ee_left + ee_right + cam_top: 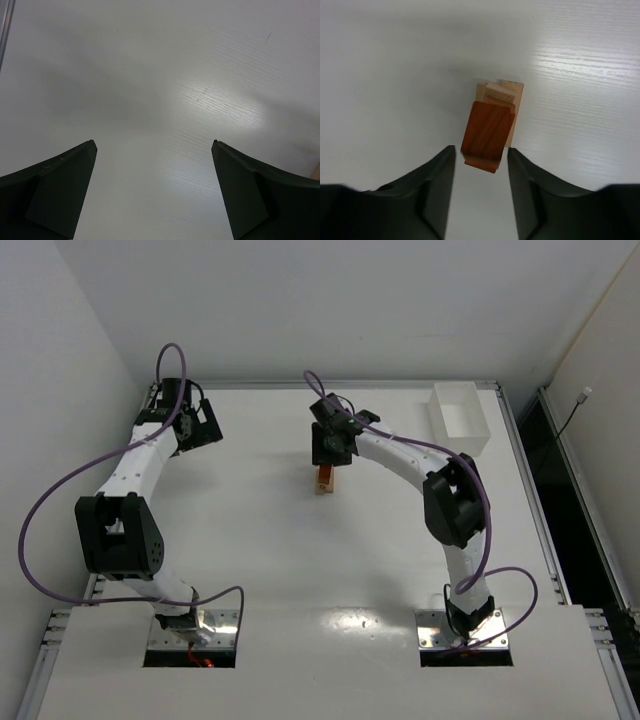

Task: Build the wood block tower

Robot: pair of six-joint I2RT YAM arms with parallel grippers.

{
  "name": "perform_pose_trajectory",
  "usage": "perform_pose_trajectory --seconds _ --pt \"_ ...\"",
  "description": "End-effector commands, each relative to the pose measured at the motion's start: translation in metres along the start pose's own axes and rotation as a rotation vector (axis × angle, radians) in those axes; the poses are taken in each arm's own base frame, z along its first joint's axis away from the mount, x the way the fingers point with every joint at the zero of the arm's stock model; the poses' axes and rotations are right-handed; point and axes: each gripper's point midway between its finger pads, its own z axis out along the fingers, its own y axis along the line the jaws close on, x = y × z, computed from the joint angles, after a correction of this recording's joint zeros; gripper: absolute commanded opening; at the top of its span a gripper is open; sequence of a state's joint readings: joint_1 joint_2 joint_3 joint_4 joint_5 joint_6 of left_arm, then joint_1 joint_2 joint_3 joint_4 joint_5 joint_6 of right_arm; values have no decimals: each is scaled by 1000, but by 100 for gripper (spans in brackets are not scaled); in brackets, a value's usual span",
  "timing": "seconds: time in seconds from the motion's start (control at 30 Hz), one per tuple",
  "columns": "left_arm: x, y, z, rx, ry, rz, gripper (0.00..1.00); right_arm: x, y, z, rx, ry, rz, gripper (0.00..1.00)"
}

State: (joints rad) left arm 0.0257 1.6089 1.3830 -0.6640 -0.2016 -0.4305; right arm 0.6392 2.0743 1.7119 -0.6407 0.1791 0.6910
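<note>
On the white table [300, 580], the wood block tower [325, 481] stands near the middle, tan below orange, well apart from the tray [458, 418]. The right gripper [481, 147] straddles the tower's orange top block [487, 135], jaws apart. The left gripper [155, 145] hangs wide open over bare table at the far left.

White table [300, 570], matte, with a bright glare patch near the middle. A clear-walled white tray [459, 418] stands at the far right corner, long side running near to far. Metal rail [530, 502] along the table's right edge; dark gap beyond it. Thin black cord [570, 418] with a white end hangs on the right wall. Plain white wall [330, 300] behind.
</note>
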Motion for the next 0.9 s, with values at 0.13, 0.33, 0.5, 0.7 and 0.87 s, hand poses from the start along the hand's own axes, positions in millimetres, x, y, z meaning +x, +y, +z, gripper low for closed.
perform_pose_trajectory --seconds 0.13,0.33,0.5,0.7,0.87 --pt "-17 -9 -6 29 -46 -25 99 -14 10 -8 -31 -53 -11 75" --pt "-19 -16 -10 38 -66 -5 99 -40 23 -40 -124 -154 -89 79" --pt "-12 -21 -13 61 -70 78 99 -74 5 -123 -163 -384 -212 91" --pt "22 -9 5 27 0 136 99 -46 -127 -135 84 -396 -364 93" --pt "39 -2 23 11 9 175 99 -14 -203 -119 183 -322 -437 94"
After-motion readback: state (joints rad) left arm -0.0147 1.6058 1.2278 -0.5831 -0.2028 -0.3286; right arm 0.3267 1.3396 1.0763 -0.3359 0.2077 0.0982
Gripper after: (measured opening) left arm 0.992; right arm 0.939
